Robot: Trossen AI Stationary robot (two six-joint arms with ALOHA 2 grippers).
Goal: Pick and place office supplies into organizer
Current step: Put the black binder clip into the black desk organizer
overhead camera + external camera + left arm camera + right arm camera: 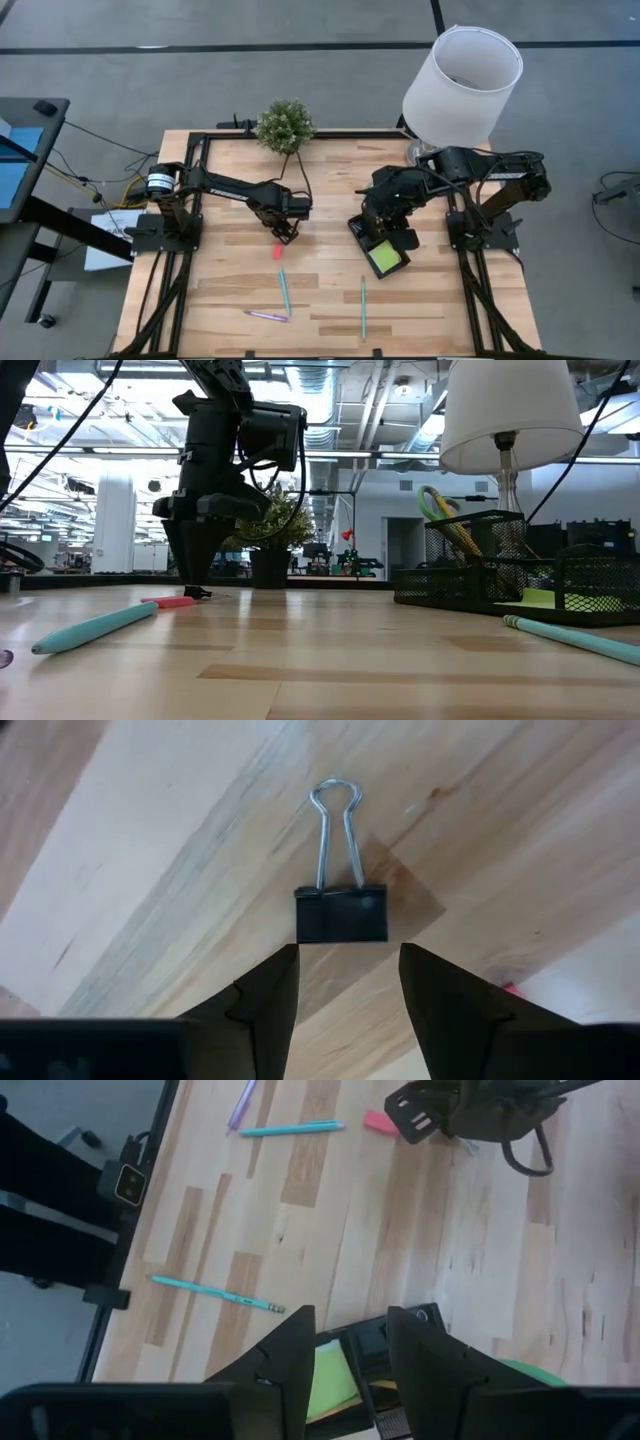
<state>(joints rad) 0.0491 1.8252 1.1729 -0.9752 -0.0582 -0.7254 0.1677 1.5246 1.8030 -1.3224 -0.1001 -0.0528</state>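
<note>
1. Pincer of the left arm (345,982) is hovering low over the pale wooden bench (240,185), released, with both dark fingers standing apart and nothing between them. It is pointing at a small black binder clip with folded silver wire handles (341,912), which is lying flat just ahead of the fingertips.
2. Risk: the clip is sitting beyond the fingertips, not between them. If the pincer is closing from this position, it is likely clenching on air or nudging the clip forward.
3. Risk: the clip body is nearly as wide as the gap. Any sideways offset is likely making one finger land on top of the clip and skate it across the bench.
4. Risk: a flat pink eraser (278,251) is lying near the left pincer; a wide approach could be knocking it.
5. Pincer of the right arm (345,1348) is waiting, released and empty, above the black mesh rectangular organizer (358,229), where a lime-green sticky-note pad (386,258) is already resting. It is occupying the drop zone, so a delivery by the left arm is risking a collision.
6. Remaining items: a teal pen (284,291), a purple pen (265,316) and a teal-painted pencil (362,308) are lying outside the organizer.
</note>
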